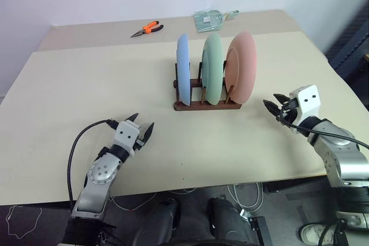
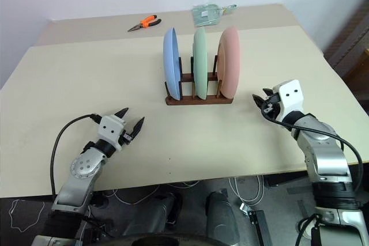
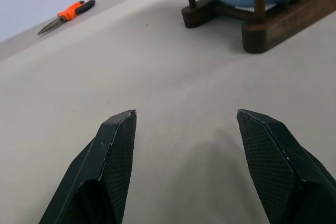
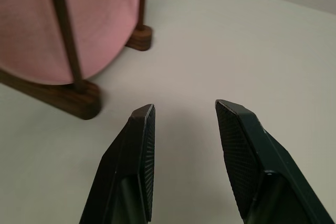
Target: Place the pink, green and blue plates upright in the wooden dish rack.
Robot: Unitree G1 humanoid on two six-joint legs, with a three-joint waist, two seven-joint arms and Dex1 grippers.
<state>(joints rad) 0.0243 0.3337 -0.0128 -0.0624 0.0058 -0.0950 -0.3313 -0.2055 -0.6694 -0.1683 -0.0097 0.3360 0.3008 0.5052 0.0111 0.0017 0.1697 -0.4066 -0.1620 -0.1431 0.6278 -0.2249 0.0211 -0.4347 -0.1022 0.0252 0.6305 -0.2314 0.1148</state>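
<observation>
The wooden dish rack (image 1: 204, 105) stands mid-table with three plates upright between its pegs: the blue plate (image 1: 183, 68) on the left, the green plate (image 1: 212, 67) in the middle, the pink plate (image 1: 241, 66) on the right. My left gripper (image 1: 141, 128) hovers low over the table, near its front edge and left of the rack, open with nothing between its fingers. My right gripper (image 1: 275, 106) is to the right of the rack, just off the pink plate's side, open and holding nothing. The right wrist view has the pink plate (image 4: 68, 19) and a rack foot (image 4: 79, 100) close ahead.
Orange-handled pliers (image 1: 147, 28) lie at the far side of the table. A translucent green dustpan (image 1: 209, 19) rests at the back edge behind the rack. The table (image 1: 86, 96) is bare tan board around the rack.
</observation>
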